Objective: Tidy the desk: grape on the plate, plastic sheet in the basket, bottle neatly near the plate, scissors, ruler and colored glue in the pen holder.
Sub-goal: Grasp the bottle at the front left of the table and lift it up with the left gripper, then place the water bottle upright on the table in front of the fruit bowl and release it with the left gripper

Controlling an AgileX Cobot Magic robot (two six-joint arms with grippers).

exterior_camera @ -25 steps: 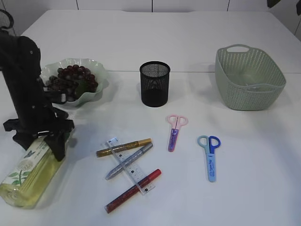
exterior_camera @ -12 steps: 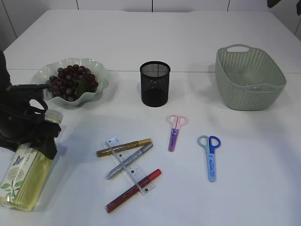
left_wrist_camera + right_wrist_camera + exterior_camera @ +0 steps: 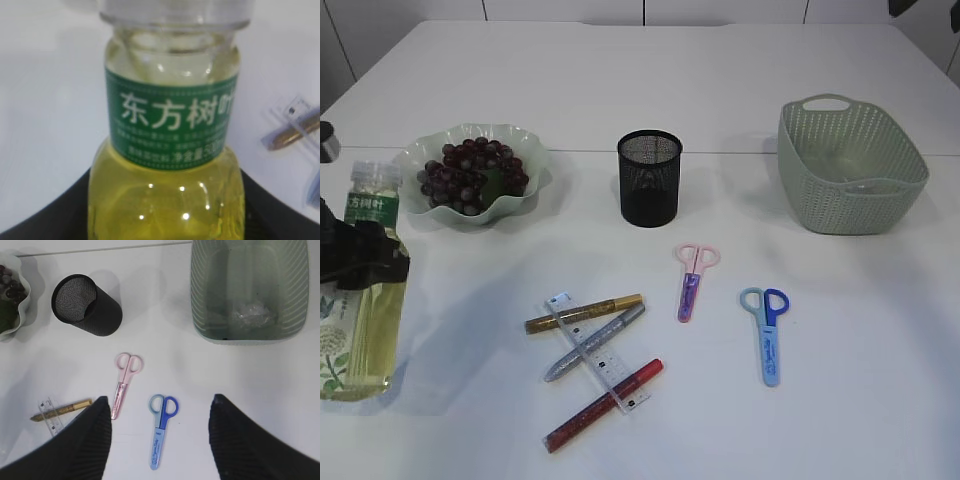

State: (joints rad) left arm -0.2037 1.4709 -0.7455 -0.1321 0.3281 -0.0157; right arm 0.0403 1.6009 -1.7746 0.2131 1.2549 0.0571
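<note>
Now | plate (image 3: 525, 190): grapes (image 3: 470, 175) | basket (image 3: 200, 300): plastic sheet (image 3: 248, 313) | left tool: holding bottle (image 3: 167, 165) | right tool (image 3: 159, 440): wide

Far left, grapes (image 3: 470, 175) sit in the plate (image 3: 528, 160), pen holder (image 3: 649, 178) centre, basket (image 3: 851, 166) right, with glue pens (image 3: 588, 344), ruler (image 3: 597, 353) and two scissors (image 3: 694, 280) nearer.

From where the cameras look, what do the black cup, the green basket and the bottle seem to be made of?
The black cup looks like fine metal mesh, matte: light shows through its wall. The green basket looks like moulded plastic in a woven pattern, dull pale green. The bottle seems to be clear glossy plastic, possibly glass, holding yellow liquid, with bright highlights and a green printed label.
</note>
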